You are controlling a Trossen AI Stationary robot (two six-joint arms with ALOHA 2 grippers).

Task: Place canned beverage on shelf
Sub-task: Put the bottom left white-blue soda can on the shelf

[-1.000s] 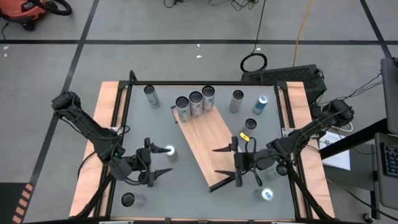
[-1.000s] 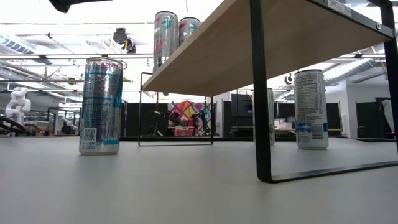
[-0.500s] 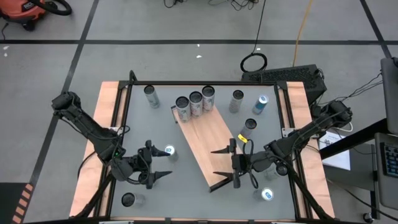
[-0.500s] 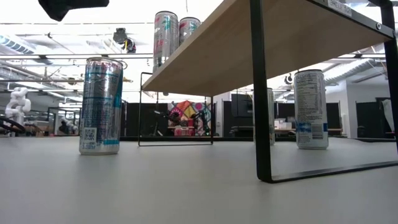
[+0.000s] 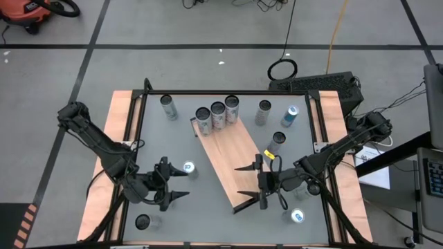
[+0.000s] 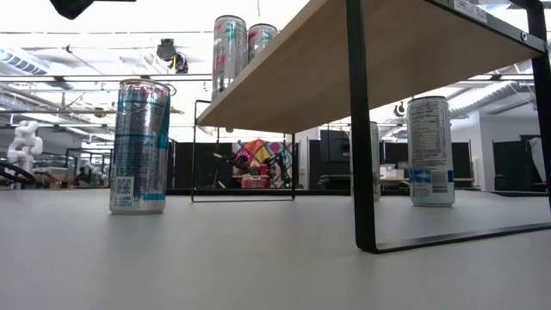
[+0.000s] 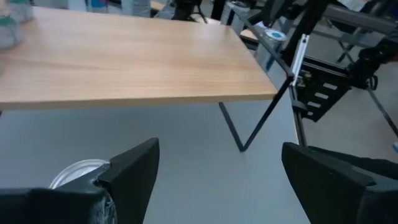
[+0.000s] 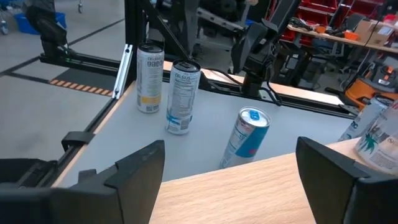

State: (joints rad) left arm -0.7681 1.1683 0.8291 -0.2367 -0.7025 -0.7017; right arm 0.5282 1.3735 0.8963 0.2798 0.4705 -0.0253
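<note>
Over the last second my left pincer (image 5: 173, 187) has slid a little toward the front edge of the tabletop (image 5: 208, 207), so the silver can (image 5: 187, 168) that sat at the tip of my far finger now stands just off it, nearly outside the gap. Pincer is released, fingers spread wide, gripping nothing. Judgement: I am lining up again rather than closing, so the pick has not begun. In the left wrist view the can's lid (image 7: 78, 172) shows just beside one finger, below and short of the shelf (image 5: 237, 155), whose wooden board lies ahead of the pincer, across bare tabletop. Three cans (image 5: 217, 115) already stand at the shelf's far end. My right pincer (image 5: 252, 181) hangs released over the shelf's near end, waiting.
</note>
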